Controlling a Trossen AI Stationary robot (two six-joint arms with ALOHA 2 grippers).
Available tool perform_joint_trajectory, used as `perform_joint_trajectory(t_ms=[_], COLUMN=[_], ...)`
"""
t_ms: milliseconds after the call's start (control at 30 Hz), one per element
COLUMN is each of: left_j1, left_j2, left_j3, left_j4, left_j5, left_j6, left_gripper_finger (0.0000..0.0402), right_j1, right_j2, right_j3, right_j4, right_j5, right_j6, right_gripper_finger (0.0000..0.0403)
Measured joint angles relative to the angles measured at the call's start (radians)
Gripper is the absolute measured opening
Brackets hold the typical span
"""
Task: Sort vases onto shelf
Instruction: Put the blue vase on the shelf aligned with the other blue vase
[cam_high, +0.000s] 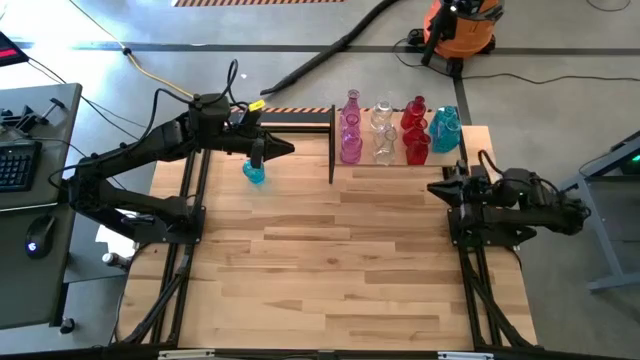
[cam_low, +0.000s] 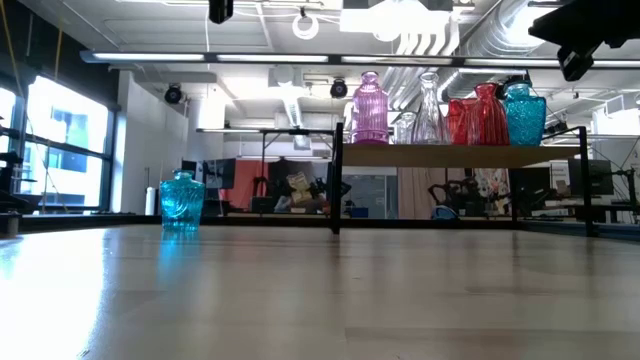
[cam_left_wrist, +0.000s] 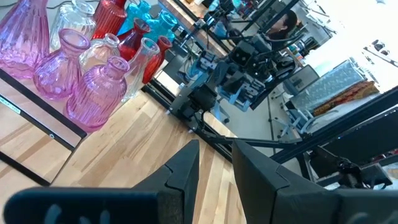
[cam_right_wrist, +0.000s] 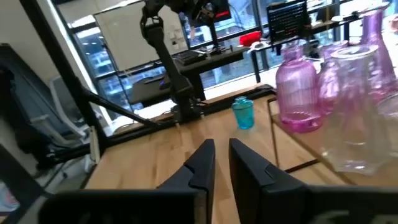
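A squat teal vase (cam_high: 254, 172) (cam_low: 182, 200) (cam_right_wrist: 243, 114) stands upright on its base on the table, left of the shelf. The light-wood shelf (cam_high: 372, 163) (cam_low: 440, 156) on black posts carries pink (cam_high: 351, 148) (cam_left_wrist: 93, 93), clear (cam_high: 383, 150), red (cam_high: 416, 150) and teal (cam_high: 445, 130) vases in rows. My left gripper (cam_high: 285, 150) (cam_left_wrist: 216, 155) hangs in the air just beyond the lone teal vase, pointing toward the shelf, with a narrow gap between its fingers and nothing in it. My right gripper (cam_high: 440, 186) (cam_right_wrist: 222, 155) moves near the table's right edge, just starting to open and holding nothing.
The shelf's black end post (cam_high: 332, 145) stands between the lone teal vase and the shelved vases. Bare wooden tabletop (cam_high: 330, 260) stretches across the near half. An orange vacuum (cam_high: 458, 25) and cables lie on the floor beyond the far edge.
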Motion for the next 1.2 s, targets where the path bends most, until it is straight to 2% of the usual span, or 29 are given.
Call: perform_joint_trajectory(t_ms=[133,267,433,633,833,900,1200], left_j1=[0.0,0.0,0.0,0.0,0.0,0.0,0.0], left_j2=[0.0,0.0,0.0,0.0,0.0,0.0,0.0], left_j3=[0.0,0.0,0.0,0.0,0.0,0.0,0.0], left_j4=[0.0,0.0,0.0,0.0,0.0,0.0,0.0], left_j5=[0.0,0.0,0.0,0.0,0.0,0.0,0.0], left_j6=[0.0,0.0,0.0,0.0,0.0,0.0,0.0], left_gripper_finger=[0.0088,0.0088,0.0088,0.0088,0.0088,0.0088,0.0088], right_j1=[0.0,0.0,0.0,0.0,0.0,0.0,0.0], right_j2=[0.0,0.0,0.0,0.0,0.0,0.0,0.0], right_j3=[-0.042,-0.07,-0.093,-0.154,-0.203,-0.208,-0.208], right_j4=[0.023,0.027,0.07,0.075,0.076,0.075,0.076], right_j5=[-0.014,-0.023,-0.022,-0.019,-0.073,-0.095,-0.126], right_j6=[0.023,0.042,0.048,0.16,0.152,0.151,0.2], right_gripper_finger=[0.0059,0.0104,0.0187,0.0304,0.0387,0.0396,0.0386])
